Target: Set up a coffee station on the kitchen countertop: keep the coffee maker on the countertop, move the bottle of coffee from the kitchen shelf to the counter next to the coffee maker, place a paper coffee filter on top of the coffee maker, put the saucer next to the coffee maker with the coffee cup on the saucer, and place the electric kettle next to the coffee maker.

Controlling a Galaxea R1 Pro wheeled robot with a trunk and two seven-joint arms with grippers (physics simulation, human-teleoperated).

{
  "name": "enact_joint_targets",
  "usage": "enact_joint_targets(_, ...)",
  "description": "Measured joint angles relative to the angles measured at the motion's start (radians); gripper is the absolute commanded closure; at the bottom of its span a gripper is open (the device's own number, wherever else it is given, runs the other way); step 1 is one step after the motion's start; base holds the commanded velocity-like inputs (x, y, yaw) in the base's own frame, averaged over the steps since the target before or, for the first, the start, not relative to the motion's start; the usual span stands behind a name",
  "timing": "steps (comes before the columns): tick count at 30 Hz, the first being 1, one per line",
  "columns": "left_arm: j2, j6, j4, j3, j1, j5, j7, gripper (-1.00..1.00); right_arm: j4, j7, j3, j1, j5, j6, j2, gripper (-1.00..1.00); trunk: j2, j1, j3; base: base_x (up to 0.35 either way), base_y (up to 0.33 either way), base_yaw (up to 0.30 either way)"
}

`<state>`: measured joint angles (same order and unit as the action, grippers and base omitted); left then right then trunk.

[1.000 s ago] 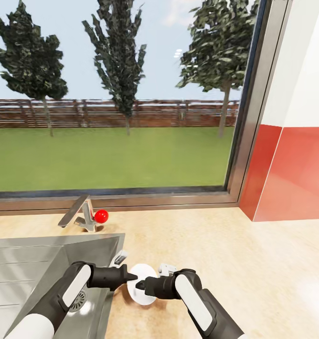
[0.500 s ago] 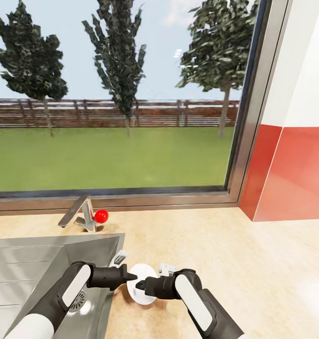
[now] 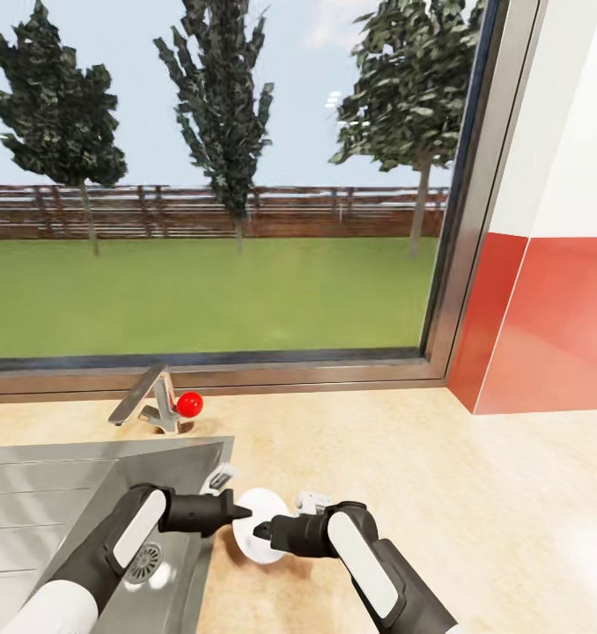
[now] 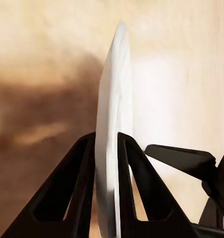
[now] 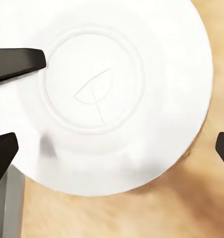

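Observation:
A white saucer (image 3: 269, 518) is held on edge just above the wooden countertop (image 3: 439, 475), beside the sink's right rim. My left gripper (image 3: 239, 513) is shut on the saucer's rim; in the left wrist view the saucer (image 4: 112, 119) stands edge-on, clamped between the two black fingers (image 4: 82, 168). My right gripper (image 3: 261, 531) faces the saucer from the other side and is open. In the right wrist view the saucer's face (image 5: 127, 94) lies between its wide-spread fingertips (image 5: 4, 151). Coffee maker, bottle, filter, cup and kettle are out of view.
A steel sink (image 3: 70, 475) takes up the left of the counter, with a faucet (image 3: 149, 401) and a red knob (image 3: 189, 404) behind it. A large window (image 3: 210, 220) runs along the back. A red and white wall (image 3: 545, 326) closes the right side.
The left gripper has shifted slightly left and up with the saucer in it. The right gripper has barely moved.

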<state>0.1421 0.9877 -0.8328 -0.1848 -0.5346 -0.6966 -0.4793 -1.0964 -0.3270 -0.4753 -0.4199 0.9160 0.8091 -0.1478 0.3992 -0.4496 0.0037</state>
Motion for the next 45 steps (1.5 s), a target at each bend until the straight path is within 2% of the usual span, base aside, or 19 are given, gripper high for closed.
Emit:
enact_joint_targets(4,0.013,-0.003,-0.003,0.003,-0.007,0.006,0.001,1.00,-0.018,0.000,0.001,0.000,0.000,0.001,-0.001,-1.00,0.000,0.000,0.000,0.000,0.000,0.000)
enact_joint_targets(10,0.054,-0.004,-0.006,0.011,-0.063,0.007,0.002,1.00,-0.076,-0.001,0.001,0.000,-0.001,0.002,0.000,-1.00,0.000,0.000,0.000,0.000,0.000,0.000)
enact_joint_targets(19,0.133,-0.006,-0.007,0.130,-0.119,0.011,0.002,1.00,-0.089,0.002,0.007,0.000,-0.001,0.001,0.003,-1.00,0.000,0.000,0.000,0.000,0.000,0.000)
enact_joint_targets(22,0.159,-0.005,-0.009,0.144,-0.123,0.011,0.002,1.00,-0.121,0.004,0.008,0.000,0.000,0.000,0.004,-1.00,0.000,0.000,0.000,0.000,0.000,0.000)
enact_joint_targets(27,0.183,-0.003,-0.011,0.150,-0.125,0.008,0.001,1.00,-0.239,0.003,0.008,0.000,-0.001,-0.002,0.005,-1.00,0.000,0.000,0.000,0.000,0.000,0.000)
enact_joint_targets(30,0.200,0.001,-0.013,0.151,-0.125,0.005,0.000,1.00,-0.278,0.003,0.008,0.000,-0.002,-0.002,0.006,-1.00,0.000,0.000,0.000,0.000,0.000,0.000)
enact_joint_targets(36,0.209,0.001,-0.014,0.183,-0.117,0.003,-0.033,1.00,-0.303,0.004,0.009,0.000,-0.003,-0.001,0.011,-1.00,0.000,0.000,0.000,0.000,0.000,0.000)
enact_joint_targets(42,0.209,-0.003,-0.014,0.191,-0.112,0.007,-0.072,1.00,-0.306,0.006,0.012,0.000,-0.005,-0.001,0.018,-1.00,0.000,0.000,0.000,-0.040,0.000,0.000)
enact_joint_targets(45,0.209,-0.002,-0.014,0.192,-0.111,0.006,-0.075,1.00,-0.306,0.006,0.032,0.000,-0.005,-0.001,0.019,-1.00,0.000,-0.001,0.000,-0.251,0.000,0.000)
